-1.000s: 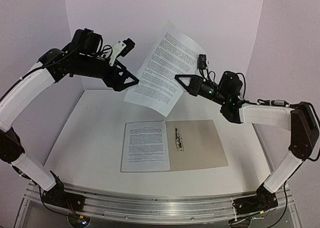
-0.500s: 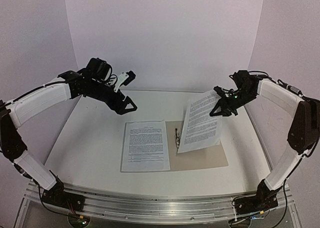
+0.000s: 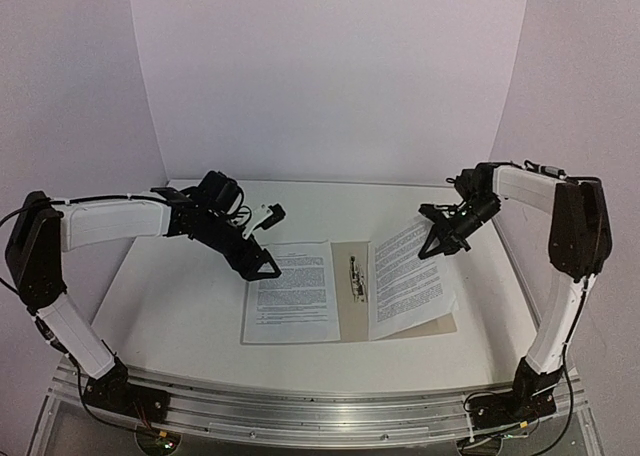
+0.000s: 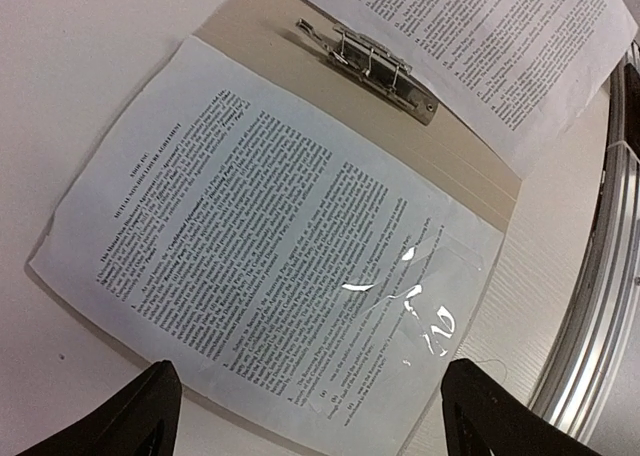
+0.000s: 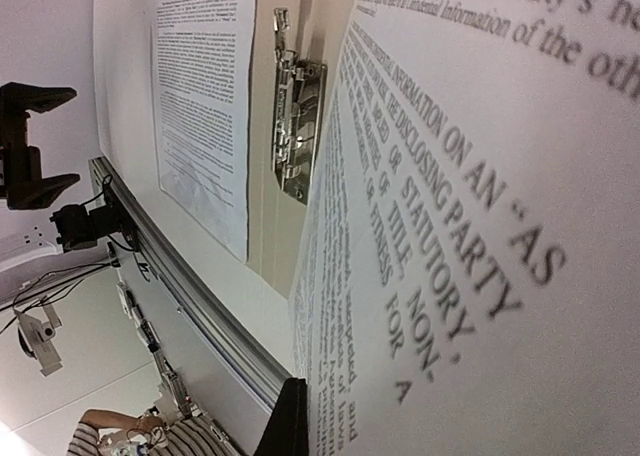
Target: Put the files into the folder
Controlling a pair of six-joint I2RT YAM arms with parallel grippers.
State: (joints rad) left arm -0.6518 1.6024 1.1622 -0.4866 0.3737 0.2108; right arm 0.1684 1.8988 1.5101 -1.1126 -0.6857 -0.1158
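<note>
The open folder (image 3: 350, 321) lies on the surface (image 3: 180, 296) with one sheet (image 3: 290, 291) on its left half. The right fingers (image 3: 434, 244) pinch a second sheet (image 3: 405, 281) by its far edge, tilted over the folder's right half. The left fingers (image 3: 262, 266) hang spread wide and empty above the folder's left half. Only their wrist view shows glare patches (image 4: 420, 306) on that sheet.

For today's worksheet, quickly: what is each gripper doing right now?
Left gripper: open, holding nothing.
Right gripper: shut on the white printed paper sheet.
</note>
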